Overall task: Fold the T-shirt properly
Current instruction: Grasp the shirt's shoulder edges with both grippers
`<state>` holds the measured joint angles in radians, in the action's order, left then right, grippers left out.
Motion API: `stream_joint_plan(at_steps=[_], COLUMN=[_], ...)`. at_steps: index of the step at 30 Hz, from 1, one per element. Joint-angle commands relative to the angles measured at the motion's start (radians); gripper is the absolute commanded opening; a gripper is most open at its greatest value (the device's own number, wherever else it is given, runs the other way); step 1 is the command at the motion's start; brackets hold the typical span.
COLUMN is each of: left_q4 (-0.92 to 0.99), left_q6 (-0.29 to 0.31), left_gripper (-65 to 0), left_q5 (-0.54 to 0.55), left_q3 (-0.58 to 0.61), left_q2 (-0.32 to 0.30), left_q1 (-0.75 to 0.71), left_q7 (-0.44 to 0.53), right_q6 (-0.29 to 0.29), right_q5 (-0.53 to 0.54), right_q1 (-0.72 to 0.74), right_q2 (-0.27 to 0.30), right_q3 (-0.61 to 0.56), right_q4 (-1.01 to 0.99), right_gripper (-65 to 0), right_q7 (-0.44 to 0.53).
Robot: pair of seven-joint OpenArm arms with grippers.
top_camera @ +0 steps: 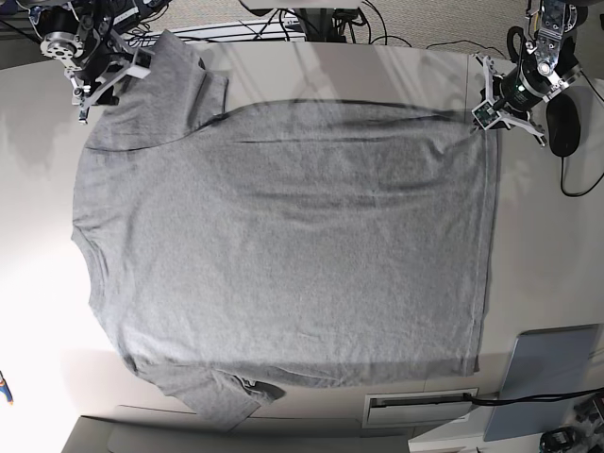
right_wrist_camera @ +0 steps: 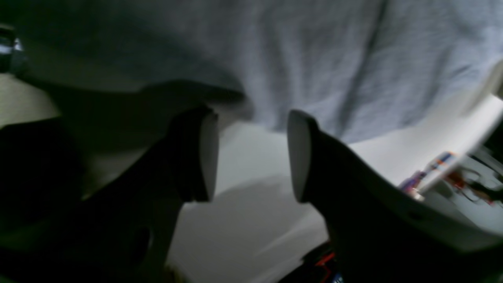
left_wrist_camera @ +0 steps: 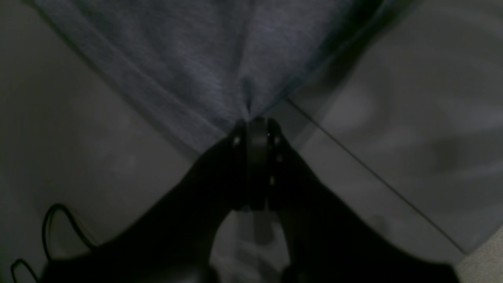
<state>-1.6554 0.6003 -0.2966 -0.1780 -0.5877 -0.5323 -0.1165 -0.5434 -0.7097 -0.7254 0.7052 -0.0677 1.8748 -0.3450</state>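
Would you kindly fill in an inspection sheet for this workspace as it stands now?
Surface: pale white table, shadowed near its edges.
Job's things: large heather-grey T-shirt spread flat, lettering not visible.
Clutter: grey rectangular pad at one corner.
Grippers: left gripper shut on the shirt's hem corner; right gripper open beside a sleeve.
Cables: black cable near the left arm.
Surroundings: more cables beyond the table.

One T-shirt (top_camera: 283, 245) — two grippers, left gripper (top_camera: 483, 117), right gripper (top_camera: 94, 90).
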Motion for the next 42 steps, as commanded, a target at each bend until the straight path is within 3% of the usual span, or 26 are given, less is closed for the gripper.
stream_joint_plan(at_steps=[1, 9, 14, 18, 24, 28, 31, 37, 42], left_q4=[0.018, 0.018, 0.018, 0.018, 0.017, -0.004, -0.048, -0.146, -0.191], left_q6=[0.044, 0.044, 0.045, 0.045, 0.042, -0.045, -0.098, -0.159, -0.159], left_gripper=[-65.0, -65.0, -65.0, -65.0, -65.0, -65.0, -65.0, -65.0, -65.0], left_q5=[-0.052, -0.051, 0.013, 0.071, 0.084, 0.08, 0.086, 0.099, 0.093], left_q3=[0.007, 0.007, 0.007, 0.007, 0.005, 0.005, 0.005, 0.004, 0.004], left_q2=[-0.008, -0.008, -0.008, -0.008, -0.013, -0.03, -0.048, -0.061, -0.061], left_q1=[-0.024, -0.024, -0.024, -0.024, -0.036, -0.092, -0.154, -0.273, -0.332], left_q7=[-0.093, -0.093, -0.093, -0.093, -0.093, -0.093, -0.105, -0.18, -0.183], right_q6=[-0.007, -0.006, -0.006, 0.01, 0.056, 0.063, 0.103, 0.145, 0.206], right_q5=[0.006, 0.007, 0.07, 0.091, 0.152, 0.164, 0.16, 0.156, 0.156], right_q1=[0.018, 0.146, 0.176, 0.177, 0.17, 0.114, 0.057, -0.096, -0.244], right_q2=[0.012, 0.012, 0.012, 0.012, 0.019, 0.062, 0.095, 0.108, 0.109], right_q3=[-0.018, -0.151, -0.166, -0.166, -0.166, -0.165, -0.151, -0.063, -0.008], right_q4=[-0.012, -0.054, -0.072, -0.072, -0.044, 0.036, 0.098, 0.189, 0.221], right_gripper=[-36.1, -37.1, -55.5, -65.0, -65.0, -65.0, -65.0, -65.0, -65.0], right_q7=[0.0, -0.004, -0.022, -0.058, -0.19, -0.251, -0.312, -0.34, -0.338])
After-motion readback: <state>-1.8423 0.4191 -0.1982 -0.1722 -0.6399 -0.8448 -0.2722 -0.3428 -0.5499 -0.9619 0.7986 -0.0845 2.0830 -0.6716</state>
